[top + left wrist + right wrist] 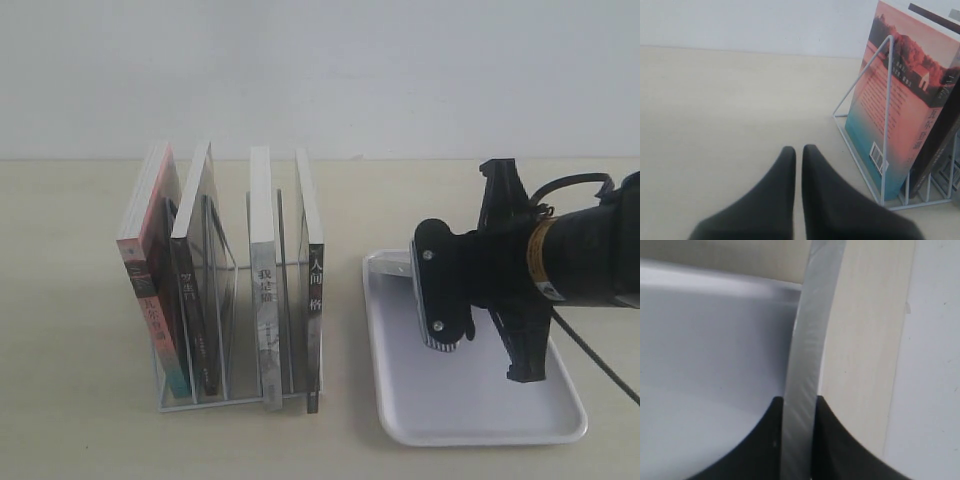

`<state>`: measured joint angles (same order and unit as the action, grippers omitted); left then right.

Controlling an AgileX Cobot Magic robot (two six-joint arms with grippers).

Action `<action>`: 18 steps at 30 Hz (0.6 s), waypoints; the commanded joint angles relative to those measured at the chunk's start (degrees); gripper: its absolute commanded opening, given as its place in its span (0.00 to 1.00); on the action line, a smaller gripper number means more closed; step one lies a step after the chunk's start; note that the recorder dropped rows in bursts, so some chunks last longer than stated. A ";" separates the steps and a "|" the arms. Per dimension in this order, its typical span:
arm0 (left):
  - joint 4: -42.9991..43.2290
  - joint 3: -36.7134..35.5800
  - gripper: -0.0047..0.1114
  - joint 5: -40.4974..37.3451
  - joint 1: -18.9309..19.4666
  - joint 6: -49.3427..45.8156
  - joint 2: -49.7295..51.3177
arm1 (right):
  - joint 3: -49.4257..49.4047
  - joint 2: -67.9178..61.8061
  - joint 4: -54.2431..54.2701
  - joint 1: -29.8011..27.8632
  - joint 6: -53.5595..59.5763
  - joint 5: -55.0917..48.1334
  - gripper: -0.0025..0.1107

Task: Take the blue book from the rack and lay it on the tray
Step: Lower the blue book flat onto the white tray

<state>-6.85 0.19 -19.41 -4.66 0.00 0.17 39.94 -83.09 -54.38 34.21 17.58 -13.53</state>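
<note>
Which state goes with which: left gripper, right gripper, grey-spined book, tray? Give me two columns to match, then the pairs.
1. left gripper
2. right gripper
3. grey-spined book
4. tray

A. upright in the rack
B. shut on a thin pale-edged item
C. flat on the table, beside the rack
D. shut, empty, over bare table

Pairs: 1-D, 2-B, 3-A, 4-C.

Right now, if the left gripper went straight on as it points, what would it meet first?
Nothing near: the left gripper points over bare table, with the rack beside that line. Only the far wall lies ahead; depth is unclear.
</note>
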 commanded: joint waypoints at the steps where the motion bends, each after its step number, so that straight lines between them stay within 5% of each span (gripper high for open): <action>1: 0.25 -0.19 0.08 0.26 0.06 0.36 -0.17 | 0.07 -0.39 -0.31 -0.37 0.97 -3.63 0.02; 9: 0.25 -0.19 0.08 0.26 0.06 0.36 -0.17 | 0.07 -0.39 -0.31 -0.37 0.97 -4.89 0.05; 18: 0.25 -0.19 0.08 0.26 0.06 0.36 -0.17 | 0.07 -0.39 -0.20 -0.37 -1.26 -4.78 0.46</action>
<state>-6.85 0.19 -19.41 -4.66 0.00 0.17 39.94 -83.40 -54.83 34.21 17.25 -18.17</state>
